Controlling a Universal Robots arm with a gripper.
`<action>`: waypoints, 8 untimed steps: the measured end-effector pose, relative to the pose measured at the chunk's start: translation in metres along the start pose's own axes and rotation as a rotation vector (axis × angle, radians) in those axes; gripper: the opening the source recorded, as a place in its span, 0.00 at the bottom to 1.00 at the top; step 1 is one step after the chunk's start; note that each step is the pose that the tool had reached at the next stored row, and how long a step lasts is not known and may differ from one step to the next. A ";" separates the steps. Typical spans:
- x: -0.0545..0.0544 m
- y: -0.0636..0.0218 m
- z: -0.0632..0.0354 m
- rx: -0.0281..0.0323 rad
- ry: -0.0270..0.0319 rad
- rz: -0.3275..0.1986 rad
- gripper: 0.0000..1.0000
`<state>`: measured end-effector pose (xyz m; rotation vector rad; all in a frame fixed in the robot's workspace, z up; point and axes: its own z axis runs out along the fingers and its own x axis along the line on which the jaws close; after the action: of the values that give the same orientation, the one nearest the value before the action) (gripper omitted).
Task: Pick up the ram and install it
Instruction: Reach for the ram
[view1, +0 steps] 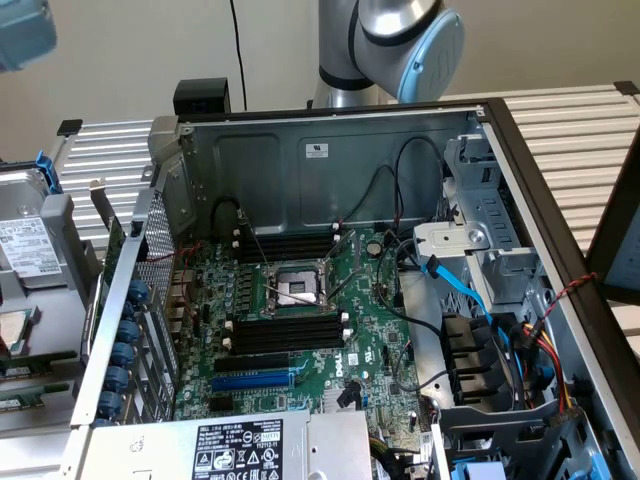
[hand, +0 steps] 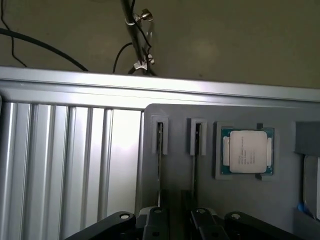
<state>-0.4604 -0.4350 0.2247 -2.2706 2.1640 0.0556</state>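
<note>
The ram (hand: 160, 150) shows as a thin dark stick standing on edge in a narrow slot of a grey holder (hand: 175, 117). A second stick like it (hand: 197, 145) stands in the neighbouring slot. My gripper (hand: 176, 220) hangs over the near end of these two slots, open, with nothing between its black links. The open computer case (view1: 330, 160) lies in the exterior view, with black memory slots (view1: 285, 333) on its green motherboard just below the processor socket (view1: 295, 285). More black slots (view1: 290, 245) run above the socket.
A processor chip (hand: 246, 152) rests in a square pocket of the holder beside the sticks. A ribbed metal table (hand: 70, 165) borders the holder. In the case are a blue slot (view1: 255, 380), blue and black cables (view1: 470, 300), a drive cage (view1: 480, 250) and a power supply (view1: 240, 448). The arm (view1: 400, 40) rises behind it.
</note>
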 end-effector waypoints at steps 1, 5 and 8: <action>0.003 0.0001 0.0019 0.0002 -0.0003 0.002 0.24; 0.008 0.0003 0.0063 0.0003 -0.0006 0.004 0.24; 0.008 0.0003 0.0063 0.0002 -0.0006 0.004 0.24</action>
<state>-0.4605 -0.4433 0.2182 -2.2656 2.1686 0.0561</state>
